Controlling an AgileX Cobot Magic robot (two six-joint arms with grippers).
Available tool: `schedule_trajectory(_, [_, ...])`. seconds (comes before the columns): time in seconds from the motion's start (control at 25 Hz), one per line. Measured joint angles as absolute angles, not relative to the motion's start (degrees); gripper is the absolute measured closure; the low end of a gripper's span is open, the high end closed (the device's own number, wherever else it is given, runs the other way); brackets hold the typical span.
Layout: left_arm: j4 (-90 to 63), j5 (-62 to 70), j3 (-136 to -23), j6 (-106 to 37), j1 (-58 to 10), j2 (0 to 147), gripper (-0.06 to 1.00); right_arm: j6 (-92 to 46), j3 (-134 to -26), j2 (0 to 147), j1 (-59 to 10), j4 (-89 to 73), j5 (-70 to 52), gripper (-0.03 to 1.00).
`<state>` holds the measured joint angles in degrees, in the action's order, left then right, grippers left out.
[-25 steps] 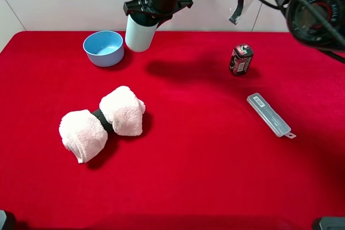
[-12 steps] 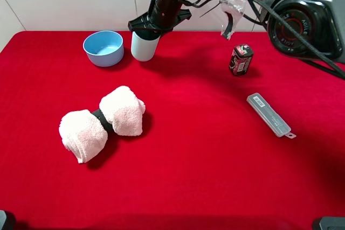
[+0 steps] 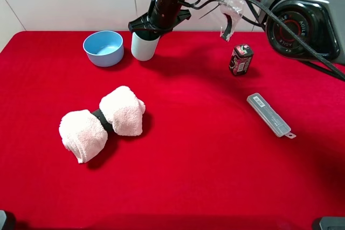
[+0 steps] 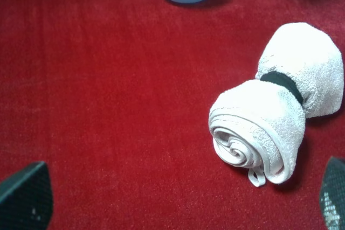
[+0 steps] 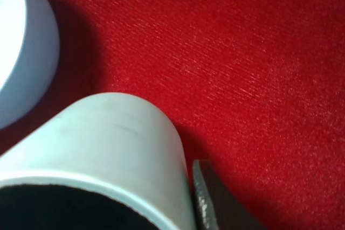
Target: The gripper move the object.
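Observation:
The pale teal tumbler (image 3: 143,48) stands upright on the red cloth at the back, just right of the light-blue bowl (image 3: 104,47). My right gripper (image 3: 146,29) reaches across from the right and is shut on the tumbler's upper part. In the right wrist view the tumbler (image 5: 108,138) fills the foreground, with one dark finger (image 5: 207,200) against its side; the other finger is out of view. My left gripper (image 4: 178,200) is open and empty, high over the cloth near the rolled towel (image 4: 280,100).
A pink rolled towel with a black band (image 3: 102,122) lies left of centre. A dark red can (image 3: 240,59) stands at the back right. A clear flat plastic case (image 3: 269,115) lies on the right. The bowl (image 5: 21,63) is close beside the tumbler.
The right gripper has lowered the tumbler from above the table's back edge down onto the cloth beside the bowl. It has barely moved in the last half second.

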<state>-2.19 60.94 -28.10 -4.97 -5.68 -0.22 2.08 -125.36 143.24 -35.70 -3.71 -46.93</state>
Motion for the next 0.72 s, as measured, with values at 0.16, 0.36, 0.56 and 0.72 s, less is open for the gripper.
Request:
schedule_trajectory(0.16, [-2.2,60.9,-28.1,-5.0,-5.7,-0.2,-0.04,2.1,-125.4,143.2,-35.7,-3.6,-47.4,0.94])
schedule_trajectory(0.36, [-2.2,60.9,-28.1,-5.0,-5.7,-0.2,-0.04,2.1,-125.4,143.2,-35.7,-3.6,-47.4,0.94])
schedule_trajectory(0.56, [-2.2,60.9,-28.1,-5.0,-5.7,-0.2,-0.04,2.1,-125.4,143.2,-35.7,-3.6,-47.6,0.94])
schedule_trajectory(0.72, [-2.2,60.9,-28.1,-5.0,-5.7,-0.2,-0.04,2.1,-125.4,143.2,-35.7,-3.6,-48.2,0.94])
